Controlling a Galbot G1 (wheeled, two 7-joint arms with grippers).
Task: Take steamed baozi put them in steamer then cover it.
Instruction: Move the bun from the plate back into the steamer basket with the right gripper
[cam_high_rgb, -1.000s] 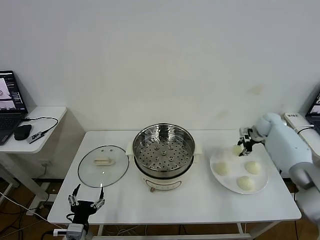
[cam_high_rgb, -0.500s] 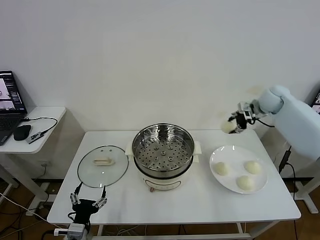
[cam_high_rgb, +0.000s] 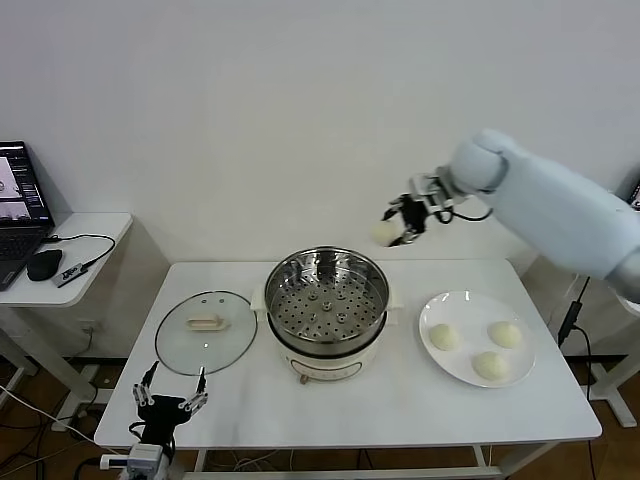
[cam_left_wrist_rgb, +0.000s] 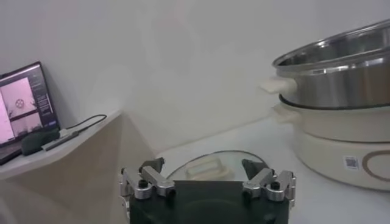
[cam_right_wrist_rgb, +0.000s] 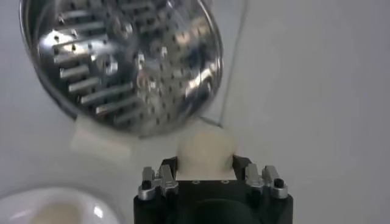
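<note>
Since the earlier frame the right pincer (cam_high_rgb: 398, 228) has swung leftward, clamping a baozi (cam_high_rgb: 384, 233) seemingly just beyond the steamer (cam_high_rgb: 327, 300).

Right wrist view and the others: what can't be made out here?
- Right wrist view: the right pincer body hides the lower part of the held baozi; the plate is cut by the edge.
- Left wrist view: the steamer interior is unseen behind its wall.
- Head view: the left pincer is small, near the edge.

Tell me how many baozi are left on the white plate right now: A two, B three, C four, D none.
B, three baozi lie on the plate, while the right gripper carries a fourth baozi toward the steamer.
</note>
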